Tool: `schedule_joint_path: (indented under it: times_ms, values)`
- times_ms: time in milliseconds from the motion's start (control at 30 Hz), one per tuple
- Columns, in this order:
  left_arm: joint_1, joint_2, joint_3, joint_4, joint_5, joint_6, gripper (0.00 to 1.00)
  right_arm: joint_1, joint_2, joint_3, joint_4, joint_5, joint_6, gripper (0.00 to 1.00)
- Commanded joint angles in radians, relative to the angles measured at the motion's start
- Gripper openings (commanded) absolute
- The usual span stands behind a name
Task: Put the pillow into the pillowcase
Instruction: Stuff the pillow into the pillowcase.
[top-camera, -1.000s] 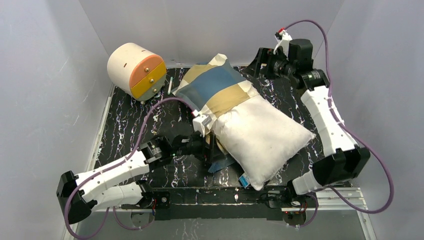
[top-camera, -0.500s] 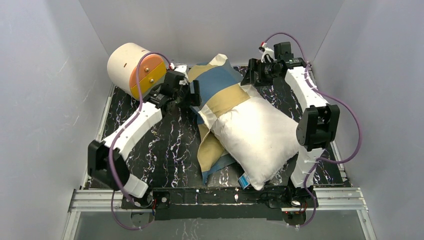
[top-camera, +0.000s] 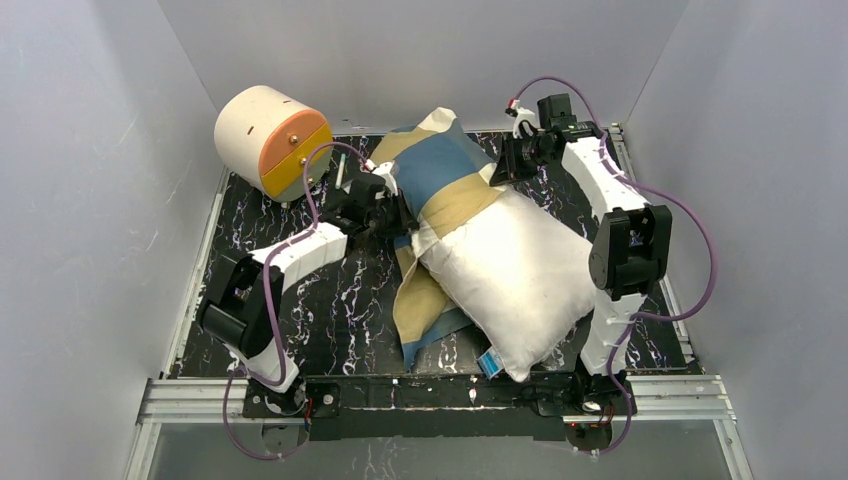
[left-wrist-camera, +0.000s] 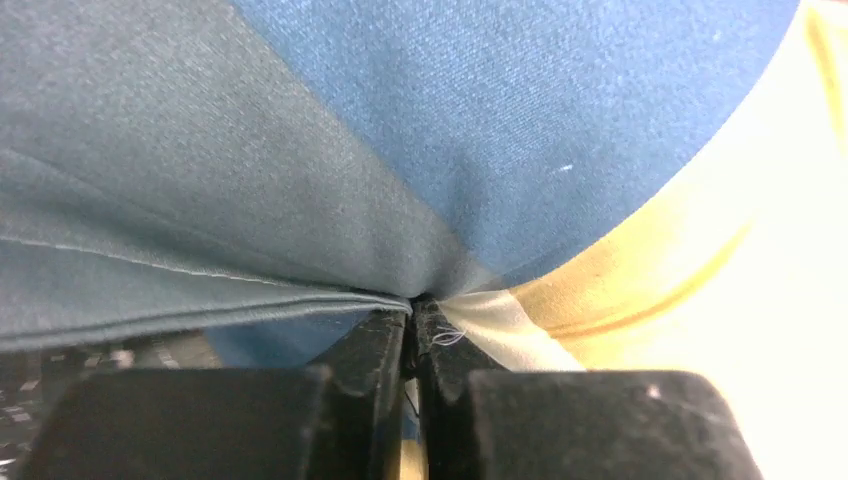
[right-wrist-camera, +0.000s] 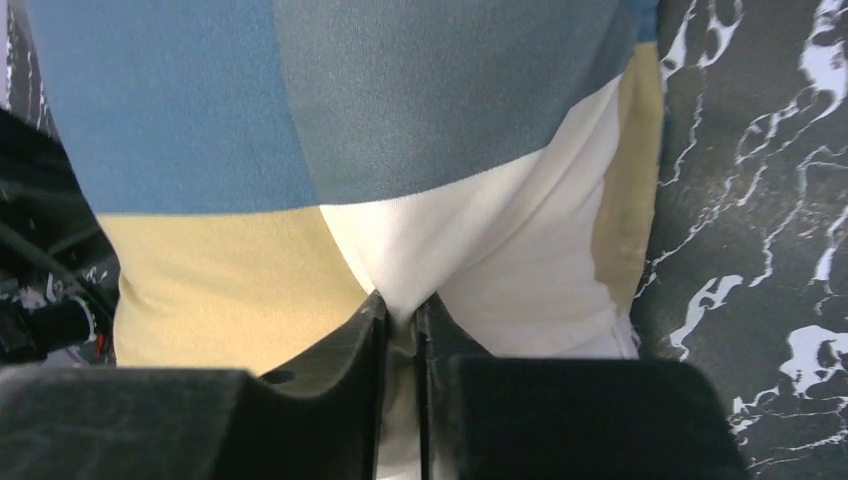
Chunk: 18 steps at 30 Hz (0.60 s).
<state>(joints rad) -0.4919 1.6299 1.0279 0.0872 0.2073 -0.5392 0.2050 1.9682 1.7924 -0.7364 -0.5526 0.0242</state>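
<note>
Judging by its plump, wrinkled bulk, the pillow (top-camera: 515, 275) is light, soft and yielding; it will bulge and fold rather than slide as one piece. It lies diagonally across the middle of the black marbled table (top-camera: 300, 290), far end inside the pillowcase (top-camera: 440, 170), larger near part bare. The pillowcase is thin, limp cloth, likely to bunch and slip. It is best taken at the hem of its open mouth, one side each, so the mouth can be drawn down the pillow.

Grip status: the left gripper (top-camera: 392, 214) is at the left side of the covered end; its wrist view shows the jaws nearly together, pinching a fold of blue cloth. The right gripper (top-camera: 500, 168) is at the right side, its narrow jaws nipping a fold of cream cloth. Both holds appear to be on cloth alone, not stuffing, though that cannot be confirmed.

Obstructions: a loose flap (top-camera: 425, 300) of the pillowcase lies on the table beside and partly under the pillow's left side and may drag. A cream-and-orange cylinder (top-camera: 272, 140) stands at the far left corner, near the left arm but apart from it. A small blue item (top-camera: 488, 361) shows under the pillow's near edge, unidentified
</note>
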Motion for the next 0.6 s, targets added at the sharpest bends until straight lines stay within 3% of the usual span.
schedule_joint_path:
  times_ms: [0, 167, 300, 467, 500, 567]
  values:
    - [-0.103, -0.008, -0.033, 0.113, 0.079, -0.071, 0.00, 0.008, 0.032, 0.108, 0.021, 0.029, -0.023, 0.15]
    - [-0.270, -0.122, -0.093, 0.065, -0.059, -0.144, 0.00, 0.040, -0.003, 0.092, 0.025, 0.011, 0.007, 0.01]
    - [-0.358, -0.199, -0.097, -0.003, -0.121, -0.166, 0.00, 0.068, -0.144, -0.102, 0.116, 0.067, 0.037, 0.01]
    - [-0.386, -0.287, -0.053, -0.200, -0.192, -0.157, 0.00, 0.126, -0.286, -0.208, 0.132, 0.067, 0.034, 0.01]
    - [-0.386, -0.311, -0.041, -0.245, -0.234, -0.157, 0.04, 0.148, -0.303, -0.221, 0.123, 0.075, 0.037, 0.01]
    - [-0.386, -0.357, 0.002, -0.388, -0.306, -0.144, 0.28, 0.187, -0.338, -0.251, 0.120, 0.083, 0.051, 0.01]
